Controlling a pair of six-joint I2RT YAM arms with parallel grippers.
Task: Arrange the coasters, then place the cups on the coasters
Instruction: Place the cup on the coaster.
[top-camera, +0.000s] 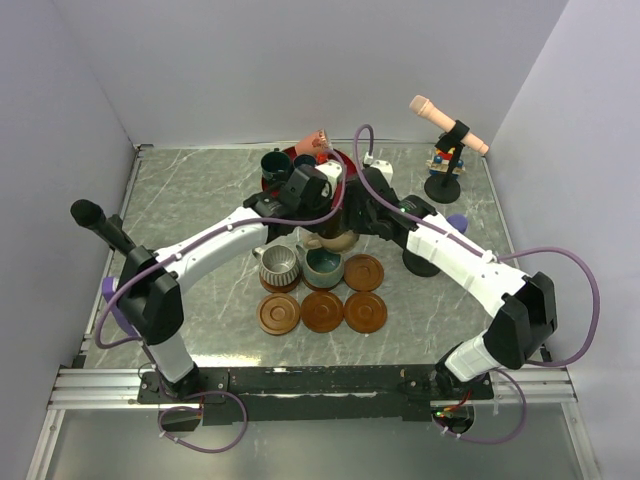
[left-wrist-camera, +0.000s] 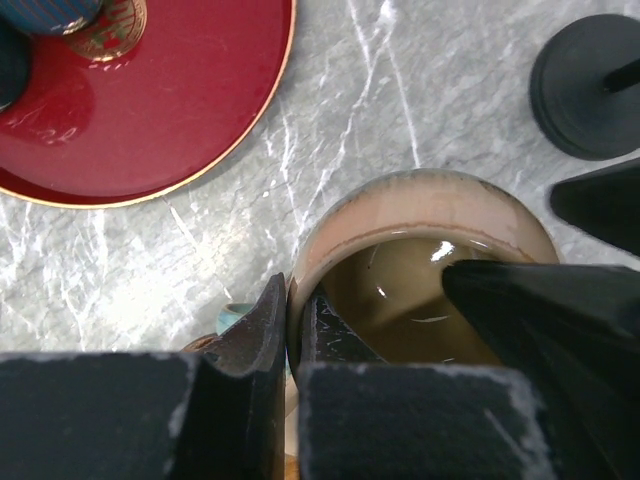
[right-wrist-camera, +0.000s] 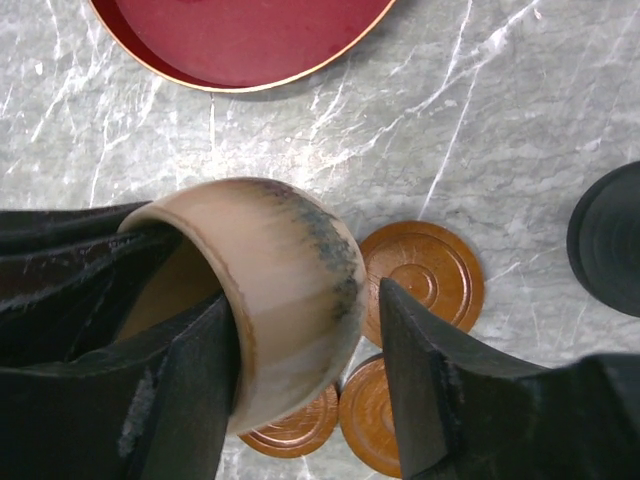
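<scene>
The beige cup (top-camera: 336, 241) hangs tilted well above the table, between both grippers. My left gripper (left-wrist-camera: 293, 300) is shut on its rim (left-wrist-camera: 420, 190), one finger inside and one outside. My right gripper (right-wrist-camera: 305, 300) is open and straddles the opposite wall of the cup (right-wrist-camera: 290, 290), with a gap at its outer finger (right-wrist-camera: 430, 380). The grey ribbed cup (top-camera: 279, 265) and the teal cup (top-camera: 323, 266) each stand on a coaster. Several bare coasters (top-camera: 363, 272) (top-camera: 279, 313) (top-camera: 322, 311) (top-camera: 365, 311) lie next to them, three showing below the cup (right-wrist-camera: 425, 275).
The red plate (top-camera: 345, 165) (left-wrist-camera: 150, 100) at the back holds dark cups (top-camera: 275, 162) and a tipped terracotta-pink cup (top-camera: 318, 143). A peach microphone (top-camera: 448, 125) stands on a black base (top-camera: 443, 185) at the back right. Another black base (top-camera: 425, 262) (right-wrist-camera: 610, 240) sits beside the right arm.
</scene>
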